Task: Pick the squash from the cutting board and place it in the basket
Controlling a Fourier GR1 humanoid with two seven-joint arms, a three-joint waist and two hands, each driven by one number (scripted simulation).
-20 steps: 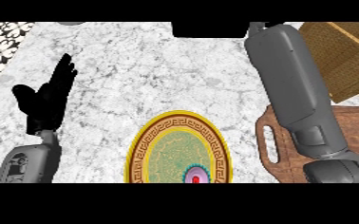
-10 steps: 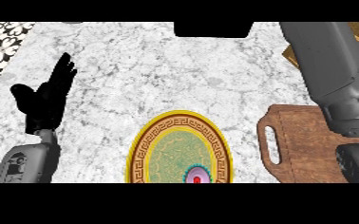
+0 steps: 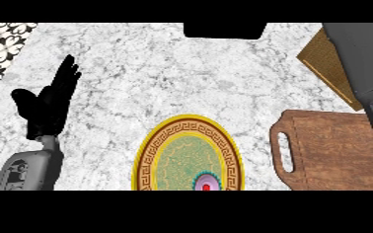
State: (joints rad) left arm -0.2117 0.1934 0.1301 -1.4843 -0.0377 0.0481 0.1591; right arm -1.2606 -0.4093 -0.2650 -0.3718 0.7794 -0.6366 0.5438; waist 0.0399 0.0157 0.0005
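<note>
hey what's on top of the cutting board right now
The visible part of the cutting board is bare brown wood with a handle slot; no squash shows on it. Its right side runs out of view, and the grey right forearm passes above its far corner.

1. We see a white-and-grey marbled counter [image 3: 167, 74] filling most of the head view.
2. We see a round plate [image 3: 186, 159] at bottom centre: yellow rim, brown key-pattern band, pale green middle; its lower edge is cut off by the view.
3. We see a small pink-and-red round motif with a teal fringe low on the plate.
4. We see a patch of black-and-white patterned surface [image 3: 15, 34] at the top-left corner.
</note>
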